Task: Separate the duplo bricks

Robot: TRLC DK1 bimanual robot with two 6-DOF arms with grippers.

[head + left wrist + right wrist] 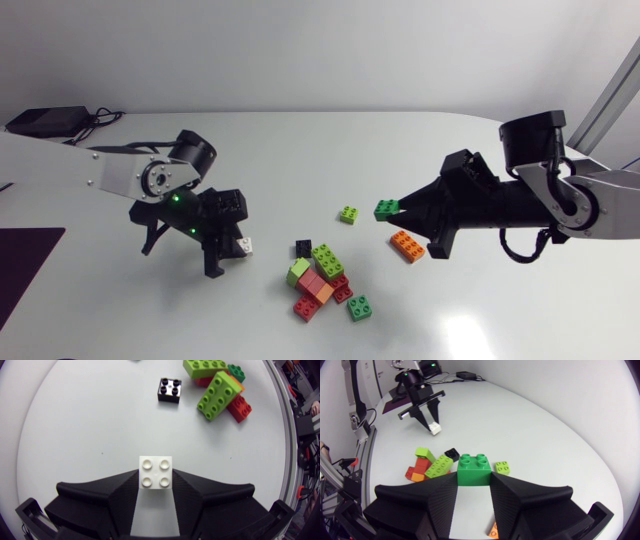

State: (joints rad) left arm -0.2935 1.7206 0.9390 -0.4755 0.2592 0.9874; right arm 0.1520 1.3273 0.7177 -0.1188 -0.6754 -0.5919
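- The left arm (120,175) enters from the left of the head view. Its jaws are closed narrowly on a white brick (155,473), one finger against each side. It hangs low over the table (300,150), well left of the pile; whether the brick touches the surface I cannot tell.
- The right arm (560,200) enters from the right. Its jaws grip a green brick (474,470) from both sides and hold it clear of the table, right of centre in the head view.
- Each brick is held well apart from the others, which probably means both are single pieces being carried to open spots.
- The remaining pile (318,285) lies at lower centre of the head view: a long lime brick (327,260) rests over red and orange ones, so these likely need pulling apart next.
- Already alone on the table are a black brick (303,247) just above the pile, a small lime brick (348,214) beside the green one, an orange brick (407,245) below the right jaws, and a dark green brick (361,308) at the pile's lower right.
- No label or writing can be read on any brick; the stud tops are too small to make out.
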